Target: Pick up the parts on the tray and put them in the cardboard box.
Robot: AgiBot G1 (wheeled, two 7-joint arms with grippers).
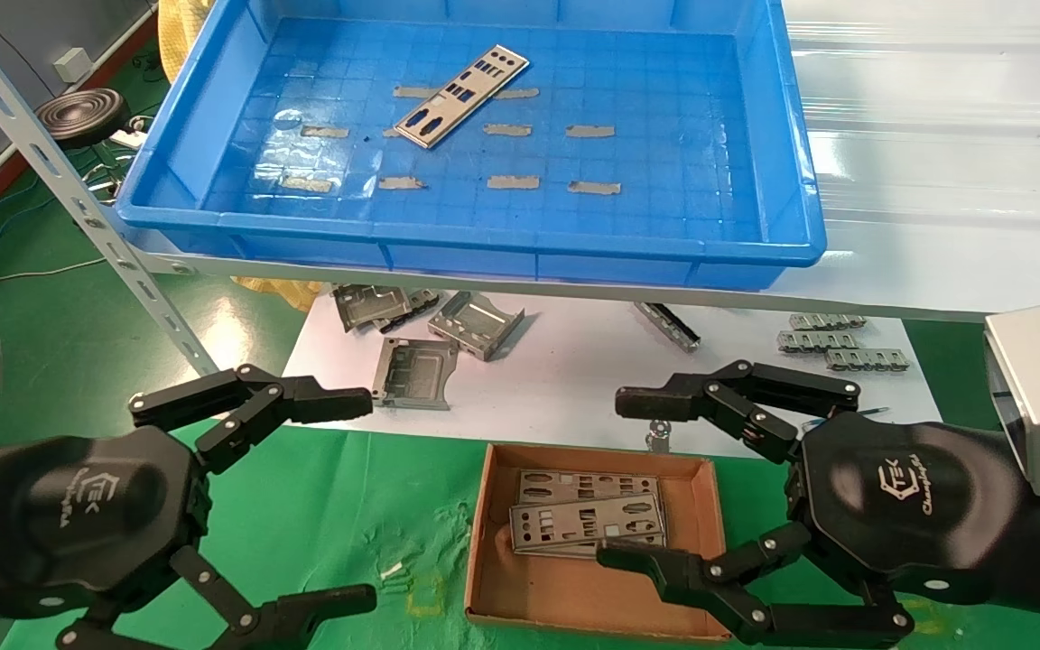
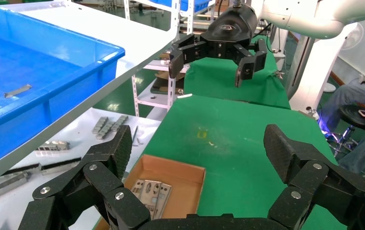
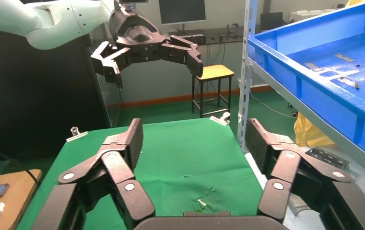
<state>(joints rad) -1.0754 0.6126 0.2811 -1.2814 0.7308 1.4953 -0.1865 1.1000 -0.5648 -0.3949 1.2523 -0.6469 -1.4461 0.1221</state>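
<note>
bent brackets (image 1: 434, 334) on white sheet (image 1: 574, 379) | green cloth (image 1: 321, 524) | black stool (image 1: 82, 116)

Bright even light; glare on tray (image 1: 213, 171) floor; sharp.

Plastic, metal, card and cloth
Glossy blue plastic tray (image 1: 791, 181); bare silver-grey metal plate (image 1: 461, 96); matt brown cardboard box (image 1: 574, 596); green cloth tabletop (image 1: 339, 524).

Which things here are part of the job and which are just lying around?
Job:
- plate lying in the tray
- plates already in the box
- left gripper and right gripper, both open and empty

Lying about:
- brackets on the white sheet
- tape strips on the tray floor
- green mat
</note>
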